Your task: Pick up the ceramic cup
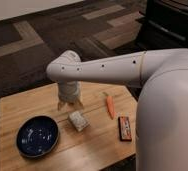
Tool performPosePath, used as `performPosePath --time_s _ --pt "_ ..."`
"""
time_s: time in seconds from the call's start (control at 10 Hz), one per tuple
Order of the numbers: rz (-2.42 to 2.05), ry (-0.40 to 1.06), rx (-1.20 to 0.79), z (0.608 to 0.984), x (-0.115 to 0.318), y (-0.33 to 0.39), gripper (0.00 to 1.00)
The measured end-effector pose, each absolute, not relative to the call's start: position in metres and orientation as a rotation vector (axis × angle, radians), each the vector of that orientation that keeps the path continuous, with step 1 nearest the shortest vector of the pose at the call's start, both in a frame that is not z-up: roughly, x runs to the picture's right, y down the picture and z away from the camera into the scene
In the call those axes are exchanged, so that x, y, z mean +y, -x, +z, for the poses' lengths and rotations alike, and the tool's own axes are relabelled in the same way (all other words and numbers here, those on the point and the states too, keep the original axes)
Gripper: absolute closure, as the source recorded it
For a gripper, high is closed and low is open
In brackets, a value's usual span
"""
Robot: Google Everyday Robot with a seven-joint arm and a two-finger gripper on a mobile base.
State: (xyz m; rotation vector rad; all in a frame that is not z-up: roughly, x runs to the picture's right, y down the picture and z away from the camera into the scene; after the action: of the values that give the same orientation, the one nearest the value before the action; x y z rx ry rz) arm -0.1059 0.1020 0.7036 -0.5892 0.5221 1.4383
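The white ceramic cup does not show in the camera view; it is hidden or out of view. My gripper (70, 104) points straight down at the back middle of the wooden table (17, 107), its tip well above the tabletop. It stands just behind the small greyish-white speckled block (78, 120) and up and to the right of the wide dark blue speckled bowl (37, 136). My white arm reaches in from the right and covers the table's right side.
An orange carrot (110, 106) lies to the right of the gripper. A dark red flat packet (124, 128) lies near the table's right front. Patterned carpet surrounds the table, and dark furniture stands at the top right.
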Motion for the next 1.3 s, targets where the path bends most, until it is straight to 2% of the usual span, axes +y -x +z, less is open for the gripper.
performPosePath --time_s 0.6,1.3 --pt "1.577 0.518 0.538 0.725 0.057 0.087 0.35" --pt "1.632 0.516 0.551 0.774 0.012 0.053 0.35"
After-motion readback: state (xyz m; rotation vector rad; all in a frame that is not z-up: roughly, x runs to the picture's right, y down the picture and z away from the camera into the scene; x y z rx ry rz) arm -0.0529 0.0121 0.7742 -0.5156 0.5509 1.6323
